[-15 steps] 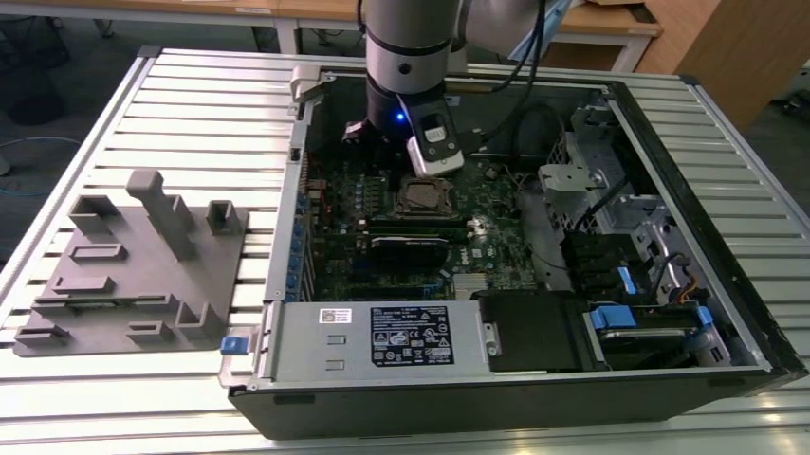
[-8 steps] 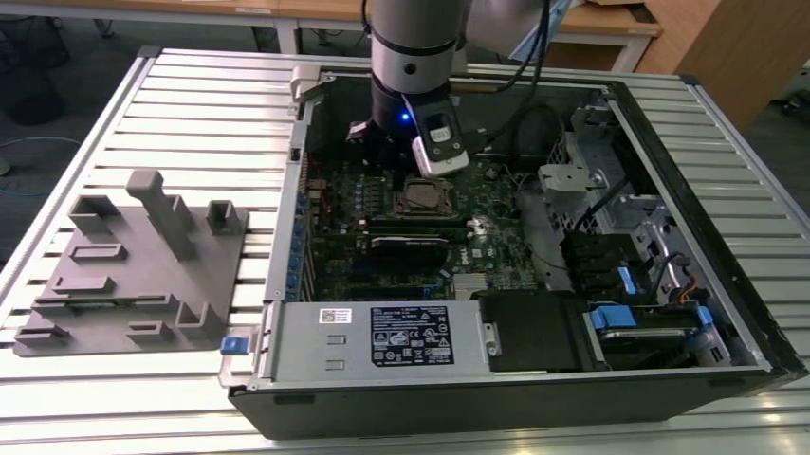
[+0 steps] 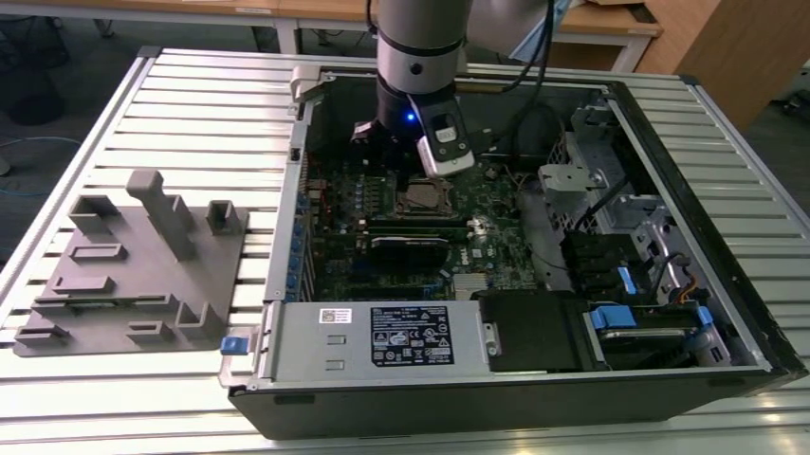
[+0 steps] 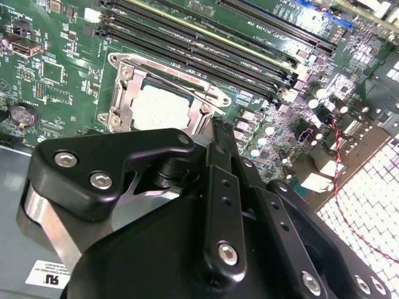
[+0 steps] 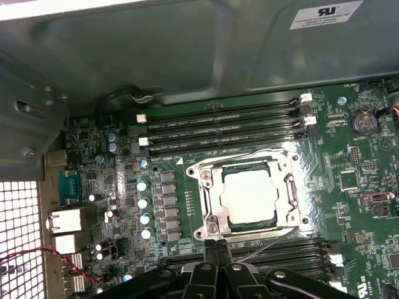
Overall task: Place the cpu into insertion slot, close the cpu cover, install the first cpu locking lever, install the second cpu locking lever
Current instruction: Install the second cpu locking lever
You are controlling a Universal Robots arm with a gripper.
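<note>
The cpu (image 5: 249, 196) (image 4: 161, 106), a pale square chip, lies flat in the insertion slot (image 3: 418, 197) on the green board. The silver cpu cover (image 5: 209, 199) (image 4: 117, 113) lies down around it, and the chip shows through the cut-out. A thin wire lever (image 5: 249, 153) runs along one side of the socket. Another wire lever (image 5: 271, 243) slants away from the opposite side. My gripper (image 5: 216, 247) (image 4: 218, 128) has its black fingers shut together with nothing between them, just off a corner of the socket frame. In the exterior view it (image 3: 405, 166) hangs over the socket.
Long black memory slots (image 5: 224, 124) run beside the socket. The open computer case (image 3: 658, 123) walls the board in, with a labelled power supply (image 3: 379, 336) at the front and drive bays (image 3: 633, 256) on the exterior view's right. A grey fixture (image 3: 139, 265) lies on the slatted table.
</note>
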